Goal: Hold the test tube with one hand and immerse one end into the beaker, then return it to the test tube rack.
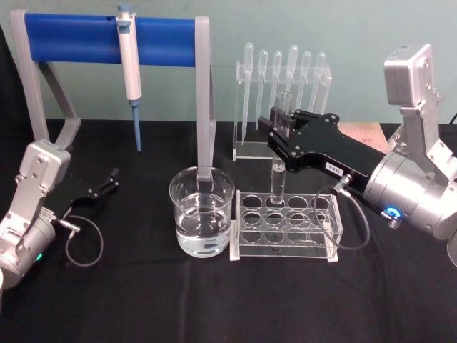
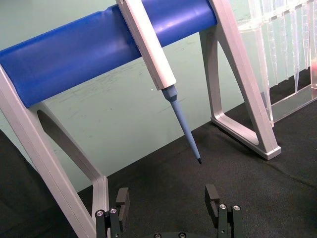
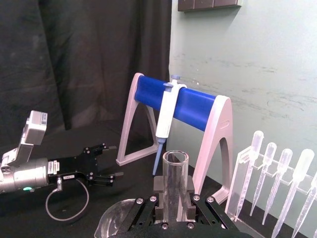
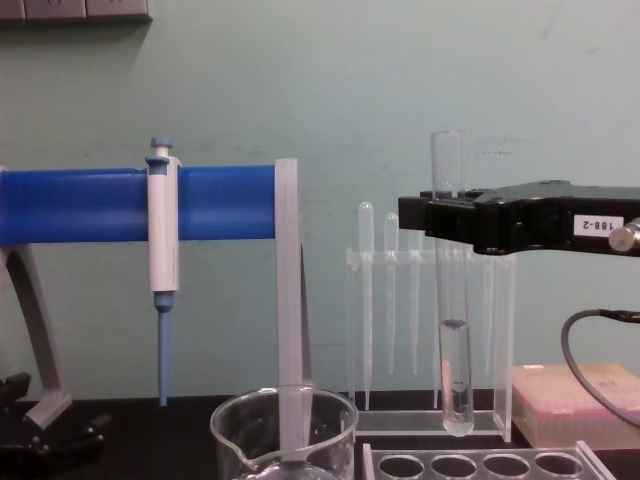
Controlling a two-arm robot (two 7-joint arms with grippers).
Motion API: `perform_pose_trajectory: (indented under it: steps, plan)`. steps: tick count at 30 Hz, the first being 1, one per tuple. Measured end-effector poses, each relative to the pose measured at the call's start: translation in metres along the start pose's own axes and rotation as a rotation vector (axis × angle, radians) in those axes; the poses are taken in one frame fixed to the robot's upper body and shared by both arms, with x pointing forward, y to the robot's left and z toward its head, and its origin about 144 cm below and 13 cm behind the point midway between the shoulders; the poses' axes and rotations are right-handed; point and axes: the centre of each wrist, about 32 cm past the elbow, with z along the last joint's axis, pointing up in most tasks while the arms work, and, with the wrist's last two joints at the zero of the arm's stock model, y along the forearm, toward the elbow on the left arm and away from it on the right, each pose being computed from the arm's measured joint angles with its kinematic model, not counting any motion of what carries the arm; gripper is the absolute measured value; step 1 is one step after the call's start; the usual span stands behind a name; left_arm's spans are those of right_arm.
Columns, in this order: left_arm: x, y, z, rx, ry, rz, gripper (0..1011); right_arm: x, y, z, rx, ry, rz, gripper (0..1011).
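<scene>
Black cloth (image 1: 214,307) covers the bench. At the left edge of the head view my left gripper (image 1: 107,182) sits low over the cloth. Its fingers are spread with nothing between them, and the left wrist view shows the two tips well apart.

Behind it, across the upper left, stands a grey frame (image 1: 207,93) carrying a blue bar (image 1: 71,32). A white-and-blue pipette (image 1: 131,71) hangs from the bar, tip down.

At lower centre, in front of the frame's right leg, sits the beaker (image 1: 202,211), partly filled with clear liquid. Just beside it on the right lies the clear rack (image 1: 285,221) with its round holes.

The test tube (image 1: 278,175) stands upright above the rack's back row. In the chest view I see its round bottom hanging just over the rack's top, apart from it, with a little liquid in its lower part.

My right gripper (image 1: 280,136) reaches in from the right edge and pinches the tube near its upper end, the rim poking above the fingers. Behind, at upper centre-right, a row of plastic droppers (image 1: 285,68) hangs in a clear holder.
</scene>
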Motion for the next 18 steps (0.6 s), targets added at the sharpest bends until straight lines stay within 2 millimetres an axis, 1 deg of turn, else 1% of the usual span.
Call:
perform_pose_trajectory:
  steps: [18]
  plan:
    - [0.0,0.0,0.0,0.0,0.0,0.0,1000,0.0,0.0,0.0,0.0,0.0,0.0,226]
